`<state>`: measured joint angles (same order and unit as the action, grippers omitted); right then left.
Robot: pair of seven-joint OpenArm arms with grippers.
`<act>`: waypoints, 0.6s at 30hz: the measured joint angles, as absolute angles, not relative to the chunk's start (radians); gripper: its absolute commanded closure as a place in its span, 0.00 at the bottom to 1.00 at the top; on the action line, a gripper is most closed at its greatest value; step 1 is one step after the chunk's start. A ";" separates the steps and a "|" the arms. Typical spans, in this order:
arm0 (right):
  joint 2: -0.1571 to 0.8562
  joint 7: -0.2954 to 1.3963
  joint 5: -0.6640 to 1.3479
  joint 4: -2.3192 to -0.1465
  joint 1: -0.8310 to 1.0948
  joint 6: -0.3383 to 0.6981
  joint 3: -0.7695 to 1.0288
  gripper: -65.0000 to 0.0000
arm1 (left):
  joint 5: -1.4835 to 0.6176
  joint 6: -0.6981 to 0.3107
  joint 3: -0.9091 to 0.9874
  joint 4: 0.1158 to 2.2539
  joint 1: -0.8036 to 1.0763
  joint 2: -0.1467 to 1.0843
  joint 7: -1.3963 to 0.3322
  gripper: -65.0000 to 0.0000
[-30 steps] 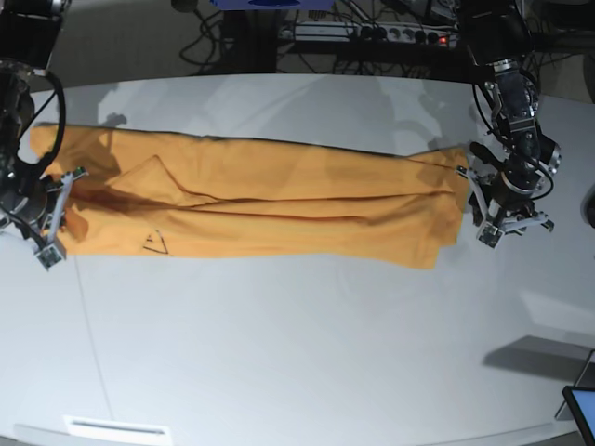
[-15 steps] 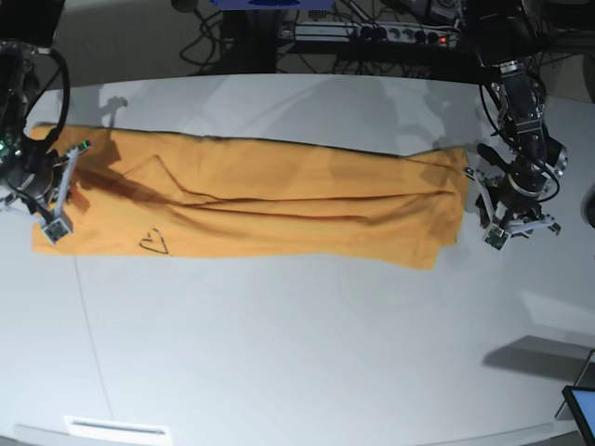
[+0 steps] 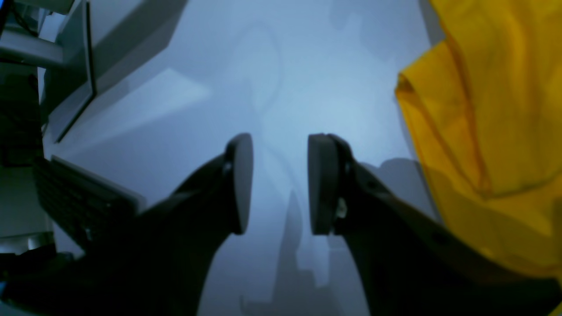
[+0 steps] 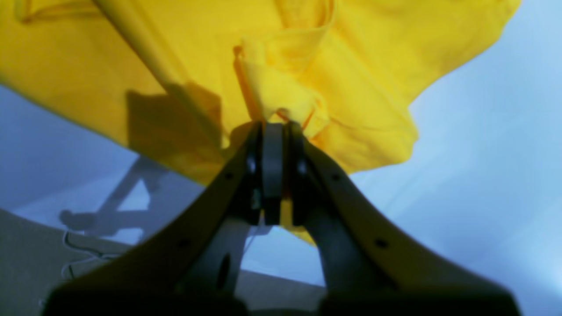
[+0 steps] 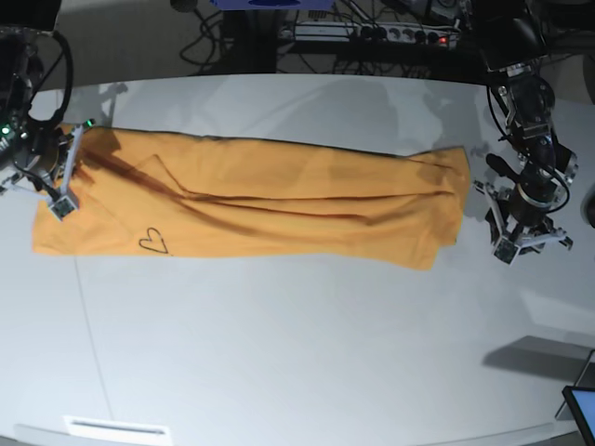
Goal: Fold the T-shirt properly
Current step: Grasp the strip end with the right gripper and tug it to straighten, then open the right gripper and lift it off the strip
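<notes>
Two arms in the shot, one at each end of the white rounded tabletop (image 5: 297, 353). Stretched between them is the orange-yellow short-sleeved cotton T-shirt (image 5: 270, 204), lying as a long folded band across the far half of the tabletop, with a few soft creases running along its length. You can spot the small dark heart outline mark (image 5: 153, 243) near the front edge at the base view's left end.

Right tool (image 4: 273, 131) is clamped tight on a bunched-up bit of the shirt's edge; in its wrist view the fabric (image 4: 281, 87) pokes out right between the closed pads and fans out above them. In the base view that same tool (image 5: 63, 186) sits on the shirt's left end, near the far corner.

Left tool (image 3: 279, 184) is a different story: the two dark pads stand apart with bare tabletop showing between them, nothing gripped. The shirt's layered end (image 3: 487, 131) is off to one side of it, close but not touching. From the base view, this tool (image 5: 525, 237) hovers just past the shirt's right end, over plain tabletop.

Cables and a power strip (image 5: 372, 35) sit behind the far edge.
</notes>
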<state>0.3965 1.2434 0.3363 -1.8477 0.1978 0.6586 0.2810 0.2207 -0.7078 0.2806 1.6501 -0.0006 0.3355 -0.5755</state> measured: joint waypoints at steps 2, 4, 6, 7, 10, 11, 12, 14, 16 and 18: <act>0.397 1.243 0.337 -1.848 0.204 0.659 0.281 1.00 | 0.220 -0.708 0.281 1.658 -0.004 0.336 -0.574 0.67; 0.399 1.241 0.337 -1.848 0.215 0.659 0.281 1.00 | 0.221 -0.709 0.281 1.658 -0.006 0.335 -0.578 0.67; 0.398 1.241 0.337 -1.848 0.223 0.659 0.281 1.00 | 0.225 -0.709 0.281 1.658 -0.020 0.336 -0.580 0.67; 0.398 1.241 0.337 -1.848 0.225 0.658 0.279 1.00 | 0.224 -0.708 0.281 1.658 -0.029 0.336 -0.578 0.67; 0.399 1.240 0.337 -1.848 0.224 0.658 0.279 1.00 | 0.224 -0.708 0.281 1.658 -0.032 0.337 -0.569 0.67; 0.398 1.240 0.337 -1.848 0.224 0.658 0.279 1.00 | 0.224 -0.709 0.281 1.658 -0.027 0.337 -0.573 0.67; 0.398 1.241 0.337 -1.848 0.225 0.658 0.279 1.00 | 0.226 -0.709 0.281 1.658 -0.025 0.337 -0.580 0.67; 0.398 1.243 0.337 -1.848 0.224 0.658 0.279 1.00 | 0.226 -0.708 0.281 1.658 -0.026 0.338 -0.580 0.67; 0.399 1.244 0.337 -1.848 0.225 0.658 0.279 0.97 | 0.225 -0.708 0.281 1.658 -0.028 0.337 -0.577 0.67; 0.399 1.245 0.337 -1.848 0.225 0.658 0.279 0.84 | 0.225 -0.708 0.281 1.658 -0.028 0.337 -0.576 0.67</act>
<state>0.3988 1.2446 0.3367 -1.8477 0.2249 0.6579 0.2790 0.2249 -0.7082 0.2810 1.6581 -0.0277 0.3374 -0.5762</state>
